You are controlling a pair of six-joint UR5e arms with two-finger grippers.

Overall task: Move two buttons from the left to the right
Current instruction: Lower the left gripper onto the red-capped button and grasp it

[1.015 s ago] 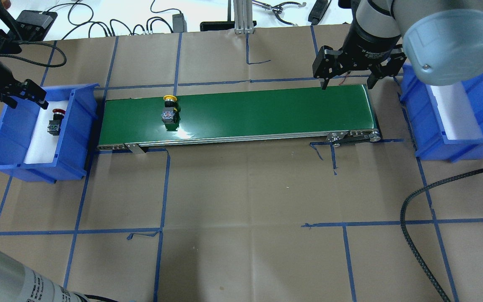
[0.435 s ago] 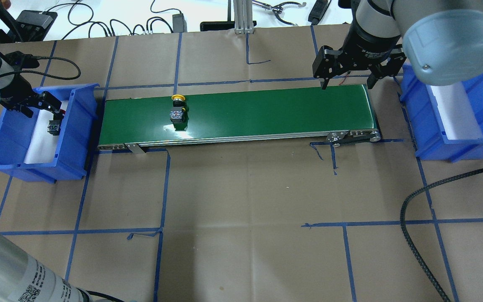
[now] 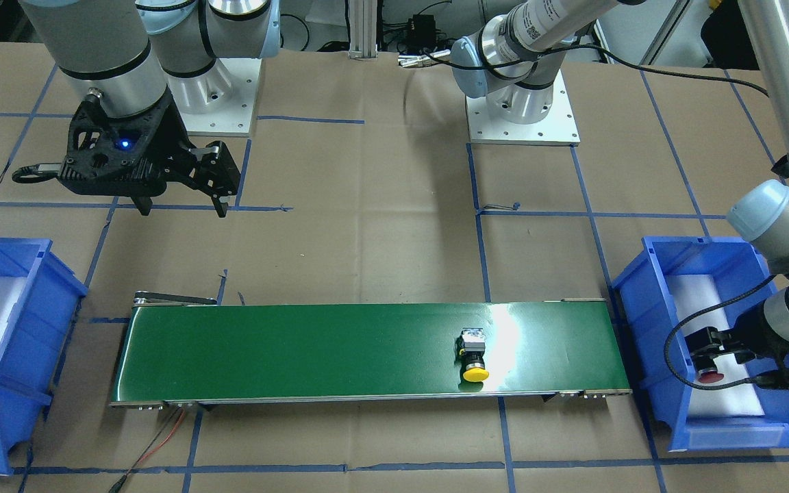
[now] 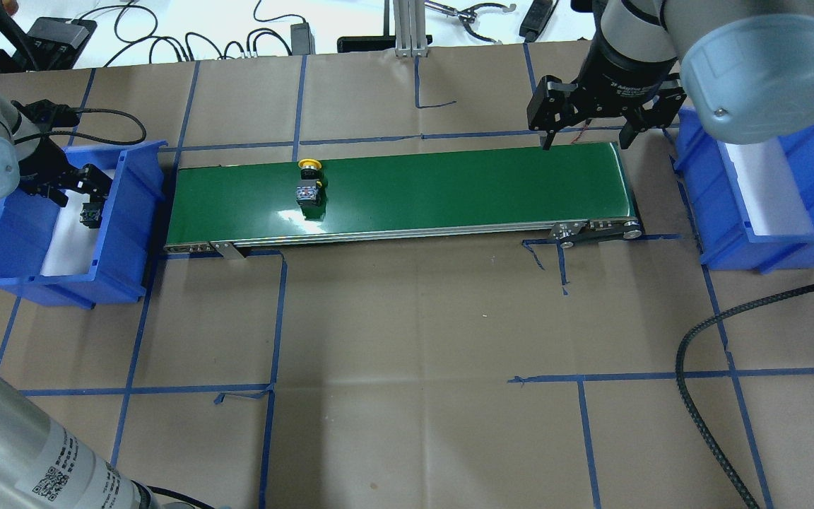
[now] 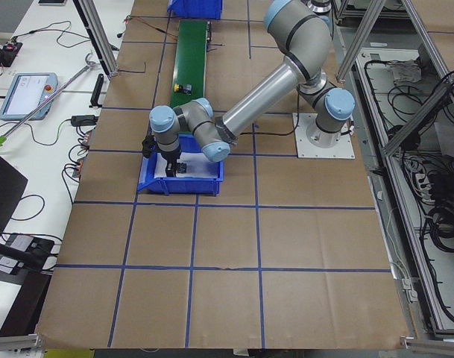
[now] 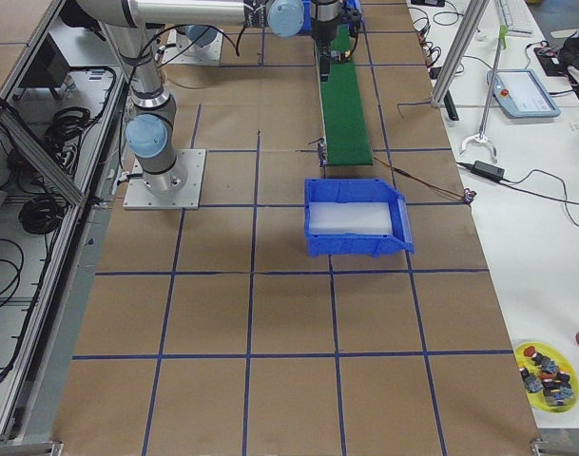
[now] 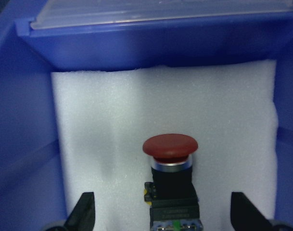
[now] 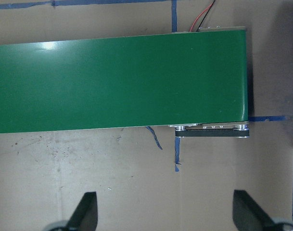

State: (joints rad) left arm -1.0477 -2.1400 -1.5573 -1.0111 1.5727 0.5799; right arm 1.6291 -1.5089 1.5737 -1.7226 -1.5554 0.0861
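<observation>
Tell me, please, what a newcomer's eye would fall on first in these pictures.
The long green conveyor belt across the middle of the table catches the eye first, with a yellow-capped button lying on it near its left end. Next comes the red-capped button on white foam in the left blue bin, between the open fingers of the left arm.

We've got a long green conveyor belt stretched across the upper middle of the overhead view, lying on brown paper gridded with blue tape lines. The left-hand blue bin sits just off its left end. The right-hand blue bin, off the other end, is lined with white foam. At lower right a black ribbed cable curls in. In the right-side view, a yellow plate of small parts sits bottom right.
</observation>
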